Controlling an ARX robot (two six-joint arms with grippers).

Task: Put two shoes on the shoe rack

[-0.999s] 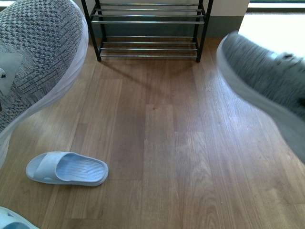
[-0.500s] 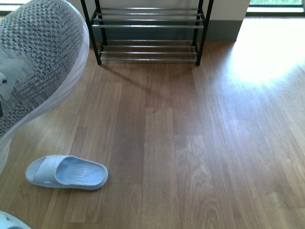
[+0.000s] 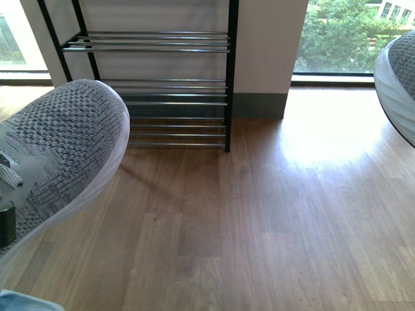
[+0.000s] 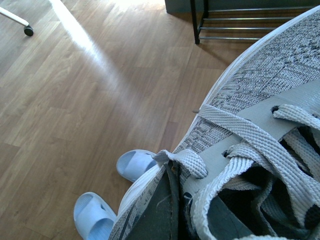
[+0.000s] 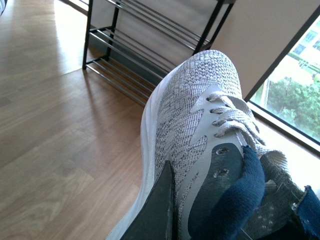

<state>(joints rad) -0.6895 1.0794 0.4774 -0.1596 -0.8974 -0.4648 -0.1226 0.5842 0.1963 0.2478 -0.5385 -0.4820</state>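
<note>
Both sneakers were off the floor and neither was on the shoe rack (image 3: 155, 84) yet, so you were roughly midway: pickup done, both placements left to do. The left sneaker (image 3: 58, 149) hung low at the left of the front view, toe pointed toward the rack's lower rods. The right sneaker (image 3: 399, 78) hung higher at the far right edge, well apart from the rack, out by the window.

Your left gripper (image 4: 192, 222) looked clamped on the left sneaker's side wall. One dark finger (image 4: 164, 212) lay against the outside of the knit, and I judged its partner was down inside the shoe, where you couldn't see it. It was the same on the right. The right gripper (image 5: 210, 220) pinched the right sneaker beside the navy collar, with one finger (image 5: 155, 210) showing outside and the other hidden.

Every rack tier in view stood bare. Its top was cut off in the front view, so you couldn't count the tiers. Only a sliver of the right sneaker showed there, so you couldn't read its tilt. Two pale blue slides (image 4: 135, 164) lay on the floor (image 3: 259, 214) below the left sneaker. Both were partly covered by it.
</note>
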